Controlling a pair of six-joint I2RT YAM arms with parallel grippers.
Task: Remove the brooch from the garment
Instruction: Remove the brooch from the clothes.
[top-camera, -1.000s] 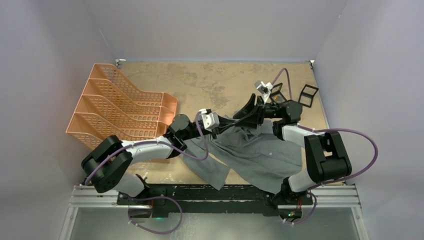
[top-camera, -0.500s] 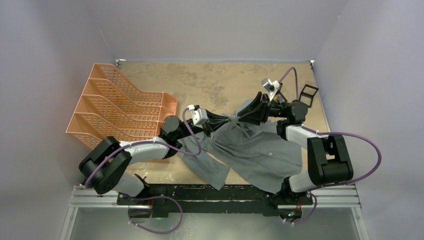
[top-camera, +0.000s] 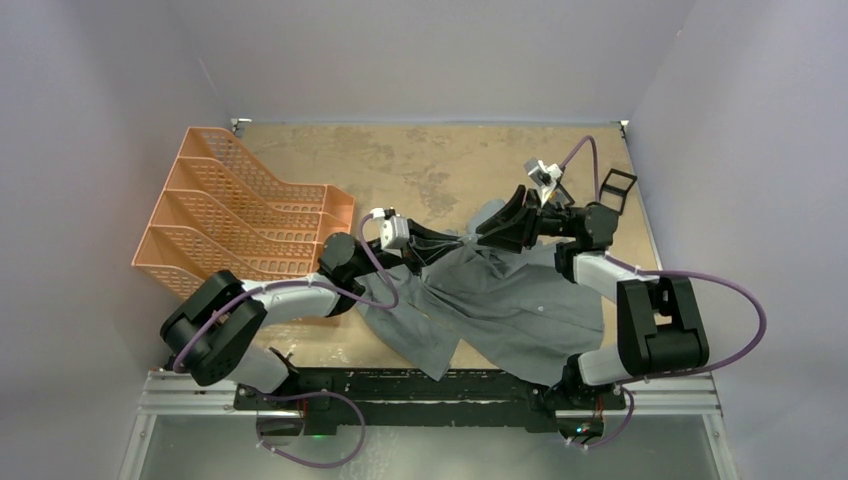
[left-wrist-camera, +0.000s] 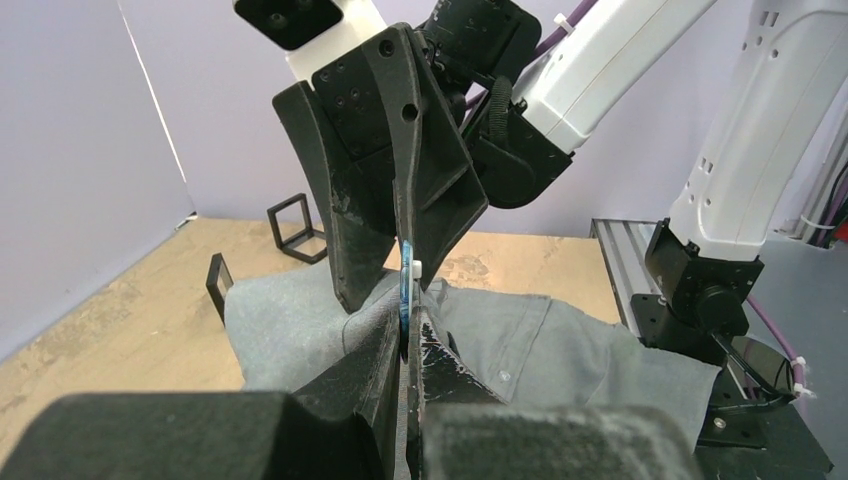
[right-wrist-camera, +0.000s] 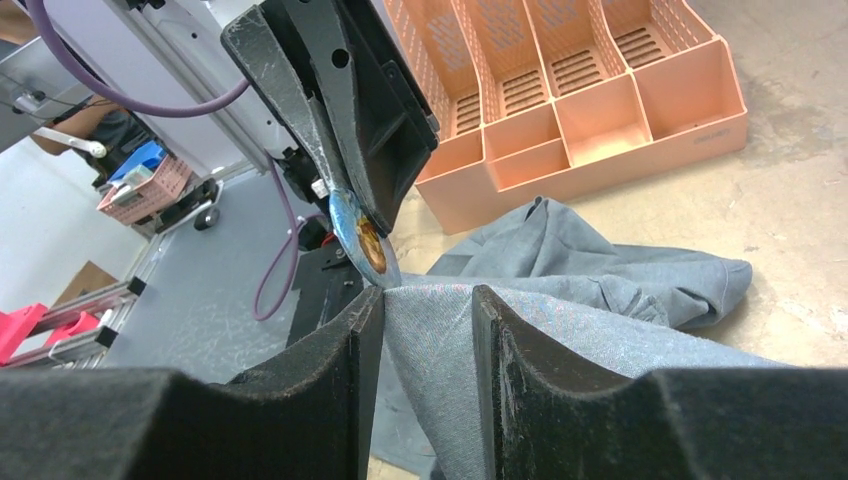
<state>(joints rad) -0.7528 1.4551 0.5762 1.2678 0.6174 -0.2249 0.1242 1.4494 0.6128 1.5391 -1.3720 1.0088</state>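
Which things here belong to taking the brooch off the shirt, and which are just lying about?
Job: grey short-sleeved shirt; blue-and-orange oval brooch; left gripper; right gripper.
Lying about: orange plastic mesh file organiser; small black square frame.

The top camera looks down from above and behind my bases onto the whole table (top-camera: 420, 160). Each wrist camera sits close behind its own fingers. The one behind my left fingers (left-wrist-camera: 350, 395) faces my right fingers (left-wrist-camera: 350, 200). The other looks past my right fingers toward the orange rack (right-wrist-camera: 590, 100). Both wrist views share the brooch (right-wrist-camera: 358, 232) at my fingertips, and all three share the shirt (top-camera: 520, 300).
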